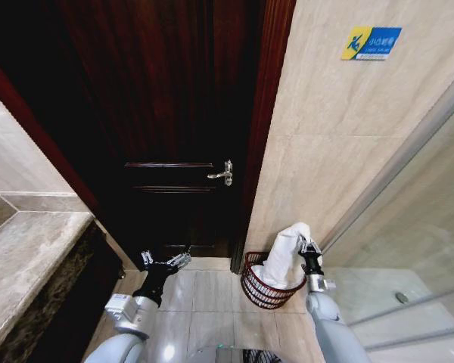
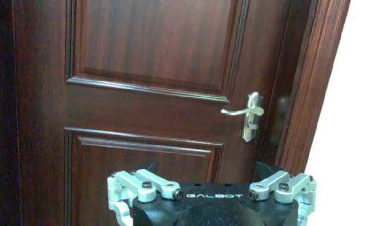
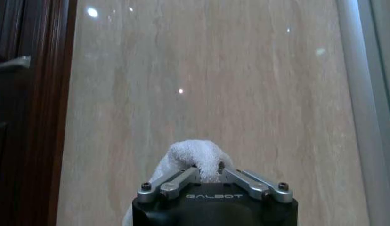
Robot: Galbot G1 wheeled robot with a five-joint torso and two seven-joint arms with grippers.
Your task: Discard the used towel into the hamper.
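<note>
Head view: right gripper (image 1: 309, 248), fingers pinching the white towel (image 1: 286, 253), holds it draped into the hamper (image 1: 265, 288) at five o'clock, left gripper (image 1: 165, 261) spread idle at seven; released off-centre, the towel could slump over the rim.

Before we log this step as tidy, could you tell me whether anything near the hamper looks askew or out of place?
Only the towel: it stands tall out of the hamper instead of lying inside, because the right gripper is shut on its top. The left gripper hangs open by the door. Nothing looks spilled or damaged.
</note>
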